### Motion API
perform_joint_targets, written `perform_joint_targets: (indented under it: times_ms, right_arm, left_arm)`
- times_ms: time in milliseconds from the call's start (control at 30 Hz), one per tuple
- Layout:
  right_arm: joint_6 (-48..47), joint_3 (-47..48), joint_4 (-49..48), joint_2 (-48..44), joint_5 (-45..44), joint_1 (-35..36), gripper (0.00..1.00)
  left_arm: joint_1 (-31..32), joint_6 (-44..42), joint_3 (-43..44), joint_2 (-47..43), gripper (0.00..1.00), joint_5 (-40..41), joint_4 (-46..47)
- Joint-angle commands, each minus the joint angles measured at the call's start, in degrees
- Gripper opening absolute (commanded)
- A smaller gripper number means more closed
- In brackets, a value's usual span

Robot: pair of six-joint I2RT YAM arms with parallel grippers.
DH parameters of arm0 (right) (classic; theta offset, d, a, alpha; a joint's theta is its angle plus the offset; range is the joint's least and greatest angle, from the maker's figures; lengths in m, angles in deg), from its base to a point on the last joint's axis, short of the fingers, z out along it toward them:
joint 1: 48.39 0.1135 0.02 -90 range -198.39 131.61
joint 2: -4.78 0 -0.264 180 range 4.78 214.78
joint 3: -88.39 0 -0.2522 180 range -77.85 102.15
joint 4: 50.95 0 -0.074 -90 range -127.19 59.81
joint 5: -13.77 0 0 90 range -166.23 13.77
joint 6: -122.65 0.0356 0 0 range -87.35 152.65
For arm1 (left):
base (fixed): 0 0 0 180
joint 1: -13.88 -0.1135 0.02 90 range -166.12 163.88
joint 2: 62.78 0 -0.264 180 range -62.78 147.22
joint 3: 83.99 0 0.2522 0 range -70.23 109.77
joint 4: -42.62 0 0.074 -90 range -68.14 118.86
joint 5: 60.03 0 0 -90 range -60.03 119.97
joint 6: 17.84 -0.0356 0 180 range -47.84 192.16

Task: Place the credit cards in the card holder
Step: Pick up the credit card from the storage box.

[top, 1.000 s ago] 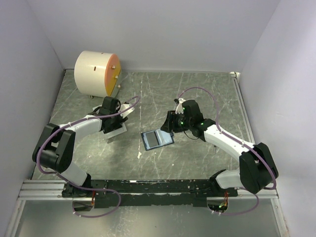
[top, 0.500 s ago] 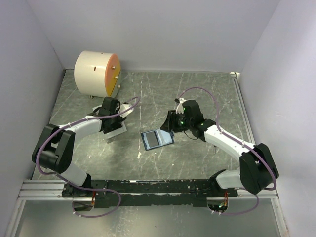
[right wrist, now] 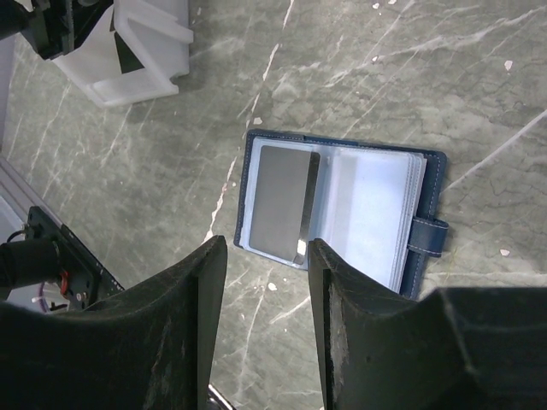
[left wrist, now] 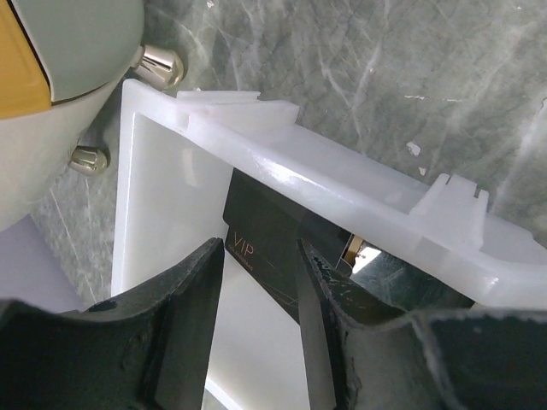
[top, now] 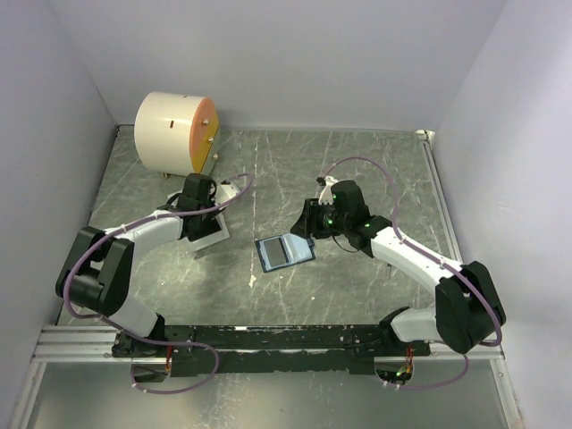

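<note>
Top external view: since a second ago my left arm has crept a touch toward the counter's far-left corner, while the card holder [top: 284, 249] has stayed lying open near the counter's middle. My left pincer [left wrist: 259, 249] stands fairly narrow and holds nothing — its fingers are poised over the dark card [left wrist: 267, 224] marked VIP, which leans inside the white tray [left wrist: 342, 192]. My right pincer [right wrist: 265, 248] hangs part open above the holder — a grey card [right wrist: 278, 201] sits in its left-hand pocket.
</note>
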Motion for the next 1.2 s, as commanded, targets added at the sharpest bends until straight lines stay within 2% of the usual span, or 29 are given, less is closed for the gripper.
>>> perform_joint_targets:
  times_ms: [0, 67, 467, 1167]
  right_arm:
    - [0.35, -0.73, -1.22, -1.6, 0.44, -0.18, 0.43]
    - [0.28, -0.91, -1.36, -1.62, 0.53, -0.19, 0.43]
    - [0.18, -0.85, -1.23, -1.71, 0.4, -0.18, 0.43]
    - [-0.09, 0.26, -1.12, -1.17, 0.18, -0.19, 0.43]
  left_arm:
    - [0.14, -0.95, -0.49, -3.17, 0.51, -3.46, 1.01]
    - [0.53, -1.28, -1.27, -3.5, 0.54, -5.36, 0.97]
    - [1.86, -2.3, -1.54, -1.66, 0.63, -4.83, 0.28]
    - [1.91, -3.18, -0.25, 2.04, 0.63, -4.38, 0.3]
